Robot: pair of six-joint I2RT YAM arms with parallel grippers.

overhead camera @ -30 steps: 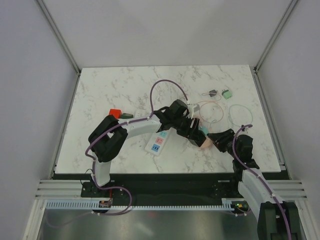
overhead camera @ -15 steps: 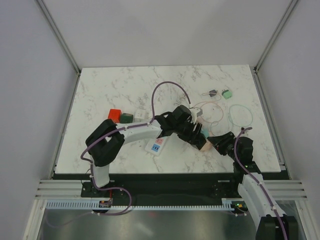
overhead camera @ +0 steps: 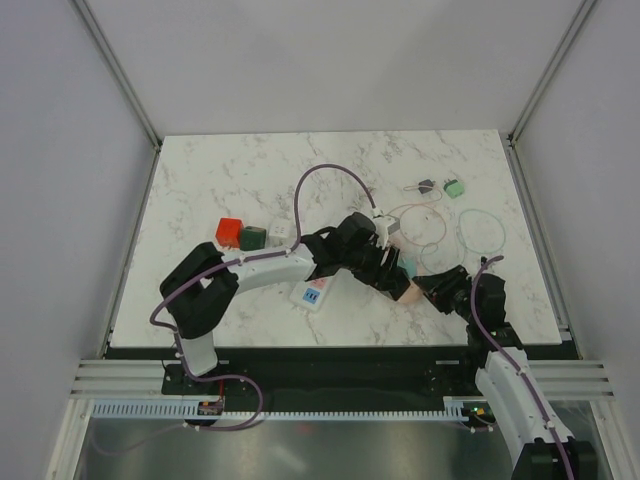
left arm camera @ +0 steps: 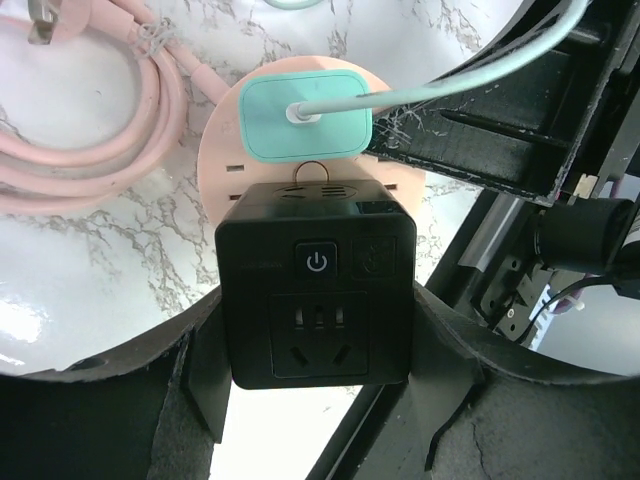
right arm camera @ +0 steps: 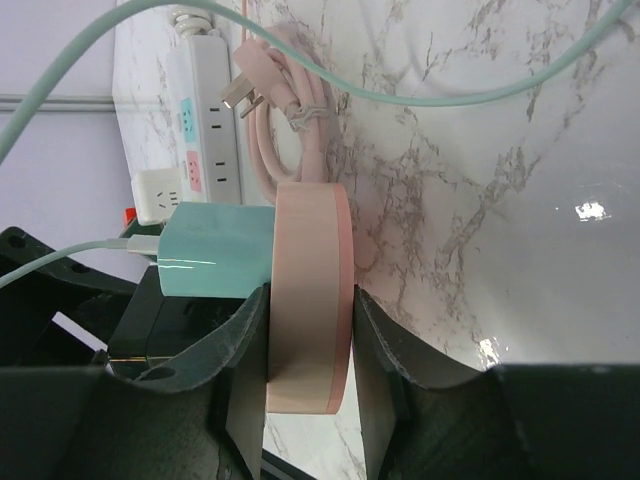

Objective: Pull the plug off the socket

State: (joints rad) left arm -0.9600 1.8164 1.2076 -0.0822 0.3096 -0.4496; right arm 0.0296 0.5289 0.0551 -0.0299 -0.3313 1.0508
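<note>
My left gripper (left arm camera: 316,372) is shut on a black cube plug adapter (left arm camera: 316,300), its fingers on both sides. The cube sits against the face of a pink round outlet disc (left arm camera: 222,150), beside a teal charger (left arm camera: 303,118) plugged into the same disc. My right gripper (right arm camera: 308,372) is shut on the pink disc (right arm camera: 308,290), held on edge above the table. In the top view both grippers meet at the disc (overhead camera: 410,290). The socket, a long white power strip (overhead camera: 316,291), lies partly under the left arm and shows in the right wrist view (right arm camera: 205,120).
A pink cable coil (overhead camera: 420,222) and a teal cable loop (overhead camera: 480,230) lie behind the grippers. A red block (overhead camera: 230,230) and a dark green block (overhead camera: 253,237) sit left. A small grey plug (overhead camera: 425,186) and a green piece (overhead camera: 455,188) lie far right.
The left arm's elbow has swung left and toward the near edge, uncovering the dark green block. Both grippers stay shut on the cube and the disc at nearly the same spot.
</note>
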